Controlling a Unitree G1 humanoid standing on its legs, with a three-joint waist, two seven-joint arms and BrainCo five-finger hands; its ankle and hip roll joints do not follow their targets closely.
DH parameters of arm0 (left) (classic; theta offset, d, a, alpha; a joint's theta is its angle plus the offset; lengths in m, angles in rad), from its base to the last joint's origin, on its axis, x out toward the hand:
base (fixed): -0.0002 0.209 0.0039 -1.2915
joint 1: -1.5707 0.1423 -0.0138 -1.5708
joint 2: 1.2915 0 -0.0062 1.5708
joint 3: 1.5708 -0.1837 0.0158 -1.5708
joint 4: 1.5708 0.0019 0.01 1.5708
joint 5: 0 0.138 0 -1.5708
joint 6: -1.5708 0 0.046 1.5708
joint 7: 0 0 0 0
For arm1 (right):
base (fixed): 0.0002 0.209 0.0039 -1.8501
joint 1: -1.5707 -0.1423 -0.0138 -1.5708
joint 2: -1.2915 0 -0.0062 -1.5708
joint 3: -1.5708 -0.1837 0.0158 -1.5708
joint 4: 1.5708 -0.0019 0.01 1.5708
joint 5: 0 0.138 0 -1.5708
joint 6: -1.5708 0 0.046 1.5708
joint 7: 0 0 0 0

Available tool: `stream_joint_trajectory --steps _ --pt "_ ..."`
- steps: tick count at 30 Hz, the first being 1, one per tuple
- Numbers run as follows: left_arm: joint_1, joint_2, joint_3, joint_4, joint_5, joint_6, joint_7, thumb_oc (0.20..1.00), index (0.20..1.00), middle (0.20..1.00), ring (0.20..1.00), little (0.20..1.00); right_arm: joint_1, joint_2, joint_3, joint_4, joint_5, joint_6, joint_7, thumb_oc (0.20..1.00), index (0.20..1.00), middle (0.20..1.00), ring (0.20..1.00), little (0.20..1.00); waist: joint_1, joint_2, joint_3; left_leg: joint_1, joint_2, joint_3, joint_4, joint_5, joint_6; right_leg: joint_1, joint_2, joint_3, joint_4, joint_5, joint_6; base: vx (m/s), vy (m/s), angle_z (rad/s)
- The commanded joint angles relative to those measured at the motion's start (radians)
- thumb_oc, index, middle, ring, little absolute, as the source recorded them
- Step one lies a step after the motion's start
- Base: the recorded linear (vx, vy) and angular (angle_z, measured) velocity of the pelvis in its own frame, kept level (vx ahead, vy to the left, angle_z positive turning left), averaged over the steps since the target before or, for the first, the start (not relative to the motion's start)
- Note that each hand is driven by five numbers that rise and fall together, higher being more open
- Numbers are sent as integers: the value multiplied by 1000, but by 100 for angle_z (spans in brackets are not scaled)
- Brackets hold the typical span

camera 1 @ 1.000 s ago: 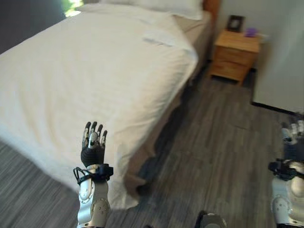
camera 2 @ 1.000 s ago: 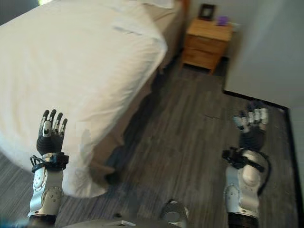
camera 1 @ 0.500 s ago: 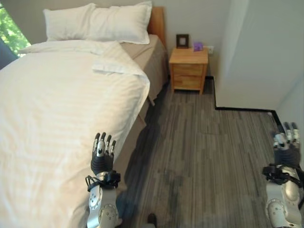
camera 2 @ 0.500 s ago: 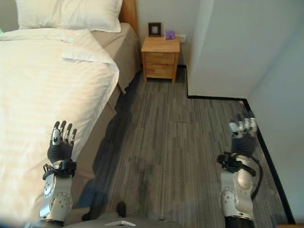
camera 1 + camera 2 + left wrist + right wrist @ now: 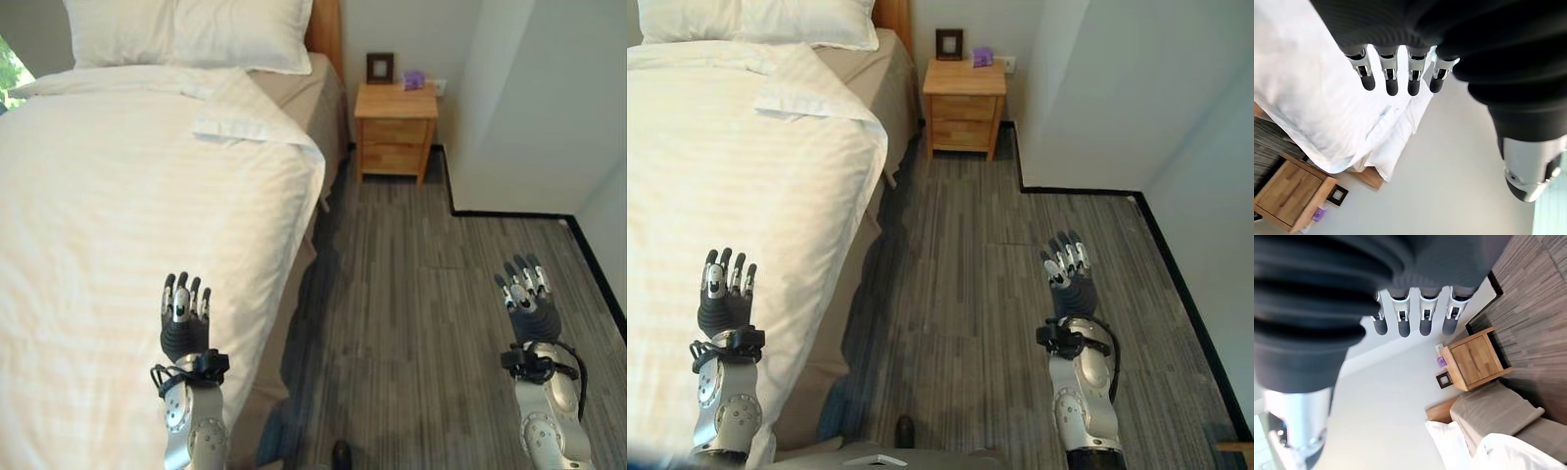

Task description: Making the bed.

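The bed [image 5: 118,196] takes up the left half of the room, covered by a white striped duvet [image 5: 98,245] that lies mostly smooth, with one corner folded back [image 5: 245,117] near the head so the tan sheet [image 5: 313,98] beneath shows along the bed's right edge. Two white pillows [image 5: 186,34] lean at the head against a wooden headboard [image 5: 326,29]. Just right of the bed's head stands a wooden nightstand [image 5: 395,132] carrying a small dark picture frame [image 5: 380,68] and a purple object [image 5: 413,79] too small to identify. Grey wood-grain flooring [image 5: 421,284] runs beside the bed to a white wall [image 5: 549,98] with a dark baseboard.

The left hand [image 5: 183,318] is raised over the duvet near the bed's foot, fingers straight and slightly apart, holding nothing. The right hand [image 5: 529,294] is raised over the floor, well clear of the bed, fingers likewise straight and empty.

The bed's far left side and foot are cut off by the frame.
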Motion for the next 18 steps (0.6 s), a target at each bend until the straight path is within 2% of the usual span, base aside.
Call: stream_joint_trajectory --steps 1,2,3,4,5,6,7,8,10,11,14,15,16,17,18 --pt "-30 57 56 -48 53 -66 -4 1000 1000 1000 1000 1000 -66 -6 -19 -46 -40 -50 5 1000 1000 1000 1000 1000 16 -33 -6 48 14 -21 12 -31 -41 91 7 27 -225 252 27 0 0 12" --pt "-30 57 56 -48 53 -66 -4 1000 1000 1000 1000 1000 -66 -6 -19 -46 -40 -50 5 1000 1000 1000 1000 1000 16 -33 -6 48 14 -21 12 -31 -41 91 7 27 -225 252 27 389 187 4" --pt "-44 76 52 -54 71 -60 3 1000 1000 1000 1000 1000 -65 12 -1 -46 -18 -49 5 1000 1000 1000 1000 1000 -14 -12 38 114 38 2 8 -88 -44 -68 33 -90 -113 253 8 501 167 -6" --pt "-47 79 49 -57 70 -58 2 1000 1000 1000 1000 1000 -60 8 -3 -56 -16 -50 6 1000 1000 1000 1000 1000 -25 -13 43 125 41 -6 8 -100 -51 -91 49 -92 -161 251 8 649 123 -39" --pt "-57 82 41 -48 71 -56 0 1000 1000 1000 1000 1000 -52 -1 -13 -62 -15 -52 11 1000 1000 1000 1000 1000 -51 -15 52 156 46 -22 7 -121 -62 -116 86 -78 -251 255 6 546 -150 -50" --pt "-80 80 33 -27 59 -57 -2 1000 1000 1000 1000 1000 -38 0 -20 -72 -5 -61 5 1000 1000 1000 1000 1000 -80 -25 55 205 50 -40 7 -154 -82 -128 116 -66 -418 305 16 784 -224 34" --pt "-103 73 30 -15 44 -58 1 1000 1000 1000 1000 1000 -30 4 -13 -77 3 -64 5 1000 1000 1000 1000 1000 -104 -28 46 257 66 -49 7 -173 -109 -168 112 -122 -563 378 37 1032 -277 100" --pt "-108 74 24 -16 66 -58 2 1000 1000 1000 1000 1000 -15 1 -13 -85 1 -59 8 1000 1000 1000 1000 1000 -131 -21 32 313 85 -67 7 -169 -128 -184 121 -156 -593 395 44 747 -191 150" --pt "-108 74 23 -17 66 -58 2 1000 1000 1000 1000 1000 -14 1 -13 -85 1 -59 8 1000 1000 1000 1000 1000 -133 -19 33 314 87 -69 7 -169 -128 -180 121 -159 -593 394 44 573 -190 32" --pt "-90 54 4 -35 51 -57 -21 1000 1000 1000 1000 1000 -1 -18 -15 -77 25 -61 21 1000 1000 1000 1000 1000 -145 0 2 313 149 -67 237 -28 -207 -86 169 -175 -542 386 -22 738 -285 -20" --pt "-90 54 4 -36 51 -57 -21 1000 1000 1000 1000 1000 -2 -18 -15 -76 25 -61 21 1000 1000 1000 1000 1000 -149 -5 -1 306 143 -72 237 -24 -206 -90 161 -176 -542 387 -22 433 -218 35" --pt "-87 39 0 -40 12 -53 -27 1000 1000 1000 1000 1000 -14 -40 -16 -77 64 -68 21 1000 1000 1000 1000 1000 -133 -23 4 147 159 -62 691 214 -269 26 186 -167 -530 310 -97 780 -517 -2" --pt "-90 38 5 -46 -14 -47 -29 1000 1000 1000 1000 1000 -24 -44 -14 -76 83 -77 17 1000 1000 1000 1000 1000 -110 -42 19 77 164 -44 819 233 -259 66 189 -152 -528 283 -124 1094 -697 11" --pt "-94 35 -2 -63 -27 -49 -25 1000 1000 1000 1000 1000 -38 -54 -18 -53 78 -76 -20 1000 1000 1000 1000 1000 -67 -66 54 -53 180 9 884 168 -206 150 195 -121 -544 239 -136 686 -384 44" --pt "-97 30 -5 -62 -29 -45 -19 1000 1000 1000 1000 1000 -41 -54 -21 -47 79 -75 -33 1000 1000 1000 1000 1000 -47 -75 61 -117 182 37 888 137 -194 184 195 -109 -551 223 -140 661 -243 26"
